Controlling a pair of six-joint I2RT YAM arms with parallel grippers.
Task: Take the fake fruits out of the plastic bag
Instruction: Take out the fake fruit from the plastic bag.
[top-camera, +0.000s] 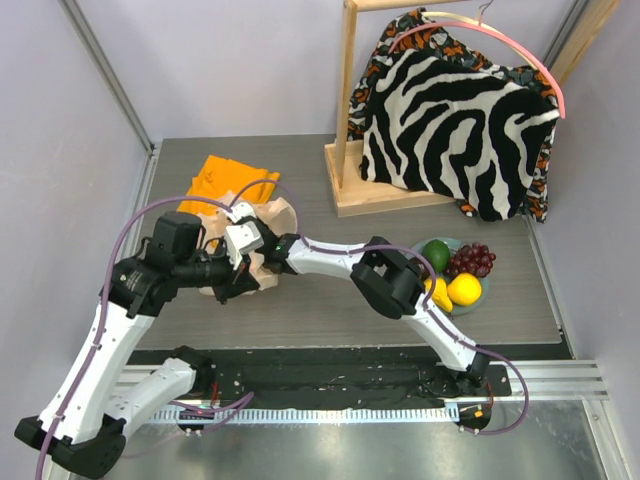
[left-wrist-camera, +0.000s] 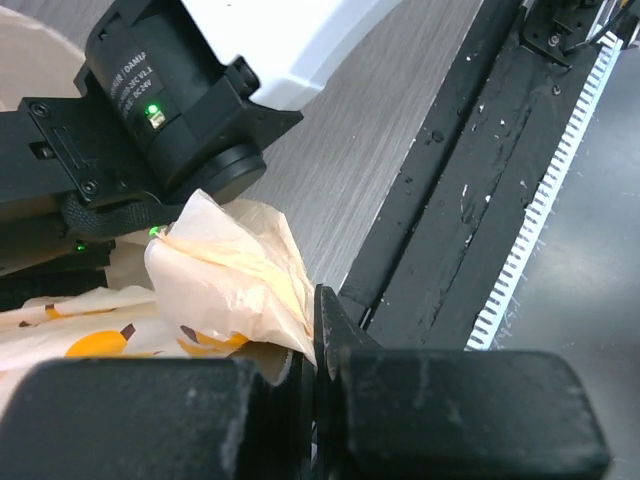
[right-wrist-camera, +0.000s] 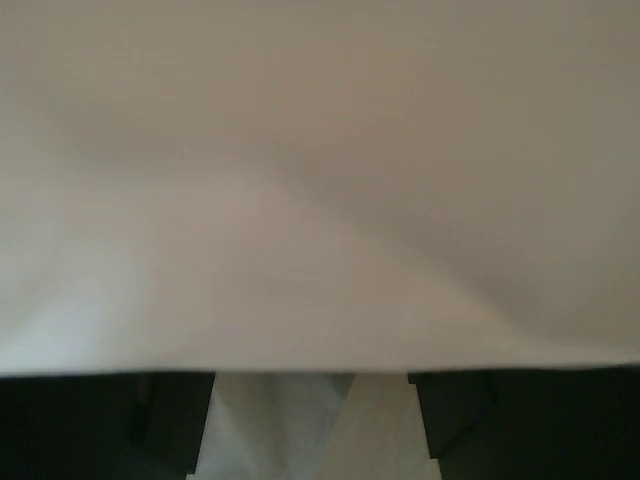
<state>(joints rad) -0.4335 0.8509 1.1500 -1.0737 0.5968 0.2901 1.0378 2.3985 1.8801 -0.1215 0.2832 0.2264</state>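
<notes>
Your left gripper (left-wrist-camera: 316, 345) is clamped tight on a bunched fold of the plastic bag (left-wrist-camera: 235, 275); in the left wrist view the two black fingers meet with the crinkled film pinched between them. The bag (top-camera: 282, 217) lies on the left half of the table (top-camera: 330, 310), about midway between the near and far edges, just in front of the orange cloth (top-camera: 232, 180) that sits toward the far left corner. Your right gripper (right-wrist-camera: 310, 430) is pushed into the bag from the right, with its white forearm stretched across the middle of the table. Its wrist view is filled with pale, blurred plastic. The fingers (right-wrist-camera: 150, 425) stand well apart at the bottom of that view, with only bag film showing between them, so they grip nothing that you can see. Four fake fruits are out of the bag and lie on a plate (top-camera: 478, 303) near the right edge: the avocado (top-camera: 436, 253), the grapes (top-camera: 472, 260), the lemon (top-camera: 464, 289) and the pear (top-camera: 440, 294), all close together. You cannot tell from any view whether a fruit remains inside the bag. At the far right corner a zebra-patterned garment (top-camera: 450, 130) hangs on a wooden rack (top-camera: 347, 100).
</notes>
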